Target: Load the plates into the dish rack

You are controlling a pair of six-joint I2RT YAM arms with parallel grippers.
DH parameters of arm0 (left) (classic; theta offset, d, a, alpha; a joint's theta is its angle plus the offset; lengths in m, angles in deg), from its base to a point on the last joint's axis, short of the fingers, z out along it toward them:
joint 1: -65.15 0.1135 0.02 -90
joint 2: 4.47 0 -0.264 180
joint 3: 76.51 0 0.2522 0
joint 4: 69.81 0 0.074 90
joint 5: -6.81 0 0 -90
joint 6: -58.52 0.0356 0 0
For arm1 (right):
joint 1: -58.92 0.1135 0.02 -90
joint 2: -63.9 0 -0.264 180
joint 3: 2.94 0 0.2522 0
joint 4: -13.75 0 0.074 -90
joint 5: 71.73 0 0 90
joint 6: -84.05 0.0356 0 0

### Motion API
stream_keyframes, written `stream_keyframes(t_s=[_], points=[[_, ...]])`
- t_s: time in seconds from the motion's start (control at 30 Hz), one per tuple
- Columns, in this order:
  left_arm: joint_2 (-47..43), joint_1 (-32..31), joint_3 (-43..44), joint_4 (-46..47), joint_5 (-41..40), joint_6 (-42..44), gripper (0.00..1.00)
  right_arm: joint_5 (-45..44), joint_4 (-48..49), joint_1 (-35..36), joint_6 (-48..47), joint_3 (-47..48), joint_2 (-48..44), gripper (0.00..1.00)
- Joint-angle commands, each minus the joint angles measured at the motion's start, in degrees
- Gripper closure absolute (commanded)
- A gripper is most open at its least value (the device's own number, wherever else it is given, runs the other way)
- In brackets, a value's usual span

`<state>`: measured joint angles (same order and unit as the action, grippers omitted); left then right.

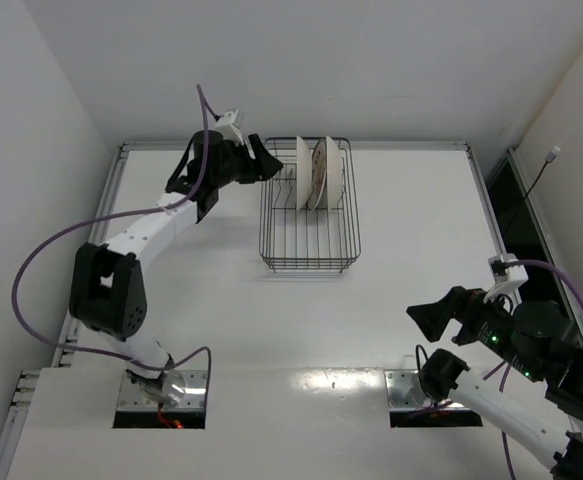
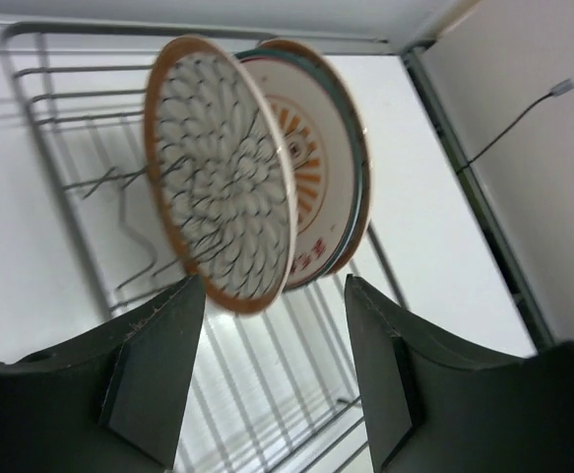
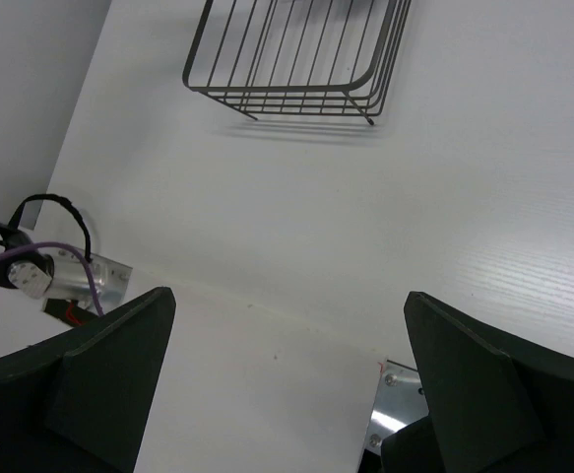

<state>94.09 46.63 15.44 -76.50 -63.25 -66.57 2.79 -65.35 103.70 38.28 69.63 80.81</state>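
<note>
- Left gripper (image 2: 272, 330): dark fingers (image 2: 154, 365) fill the bottom of the wrist view. Jaws part open, nothing held.
- The lower edge of the nearest plate (image 2: 223, 177) shows in the gap just beyond the tips. Contact cannot be told.
- From above, this gripper sits at the left rim of the dish rack (image 1: 311, 240), far end.
- Three plates stand on edge among the tines at the rack's far end. Front plate: orange rim, dark petal pattern facing the gripper.
- Second plate (image 2: 311, 187) sits close behind it, and the brown-rimmed plate (image 2: 363, 182) nests against that one.
- The near half of the rack shows bare wire.
- Right gripper (image 1: 421, 320): jaws wide apart, empty, up off the table by its base, well apart from the rack.
- White table (image 1: 221, 300) lies between them.
</note>
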Motion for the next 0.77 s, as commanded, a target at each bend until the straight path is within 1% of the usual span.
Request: stream_keyframes(t_s=[0.0,0.03,0.07,0.17,0.27,0.3,0.33,0.4,0.43,0.47,0.5,0.57,0.6,0.73], points=[[-10.12,-0.1,-4.43,-4.95,-7.27,7.75,0.44,0.37,0.13,0.31,0.16,2.1,0.76,0.0],[-12.23,-0.72,-5.67,-5.83,-8.77,9.85,0.44,0.37,0.13,0.31,0.16,2.1,0.76,0.0],[-16.52,-0.72,-7.68,-7.67,-11.74,10.74,0.44,0.37,0.65,0.31,0.16,2.1,0.76,0.0],[-22.43,-3.09,-9.89,-11.54,-16.59,14.59,0.44,-0.25,1.97,0.31,0.16,2.62,0.23,0.0],[-30.16,-5.99,-12.62,-17.86,-25.71,16.54,0.44,-2.78,1.97,0.31,0.16,2.63,-0.38,0.0],[-34.45,-7.3,-15.06,-18.49,-27.31,17.33,0.44,-2.8,1.97,0.31,0.16,3.15,-0.38,0.0],[-36.67,-7.32,-16.39,-19.02,-28.63,17.34,0.44,-3.67,1.97,0.31,0.16,3.16,-0.38,0.0],[-41.15,-7.32,-20.94,-19.55,-30.48,17.86,0.44,-4.38,1.97,0.31,0.68,3.16,-0.38,0.0],[-45.26,-7.32,-22.63,-19.55,-31.27,17.86,0.44,-4.9,2.49,0.31,0.68,3.16,-0.38,0.0],[-47.04,-7.32,-24.21,-19.55,-32.76,17.86,0.44,-4.9,2.5,0.31,0.68,3.16,-0.38,0.0],[-48.63,-7.32,-25.88,-19.55,-32.78,17.86,0.42,-5.6,2.5,0.31,0.68,3.16,-0.38,0.0],[-51.7,-7.32,-30.28,-18.58,-32.78,18.39,0.41,-6.14,2.5,0.31,0.68,3.16,-0.38,0.0],[-51.72,-7.32,-31.77,-17.98,-32.78,18.39,0.41,-6.66,2.5,0.31,0.68,3.16,0.31,0.0],[-52.33,-7.32,-32.31,-19.11,-32.78,18.39,0.41,-9.46,0.04,0.31,1.3,4.56,1.9,0.0]])
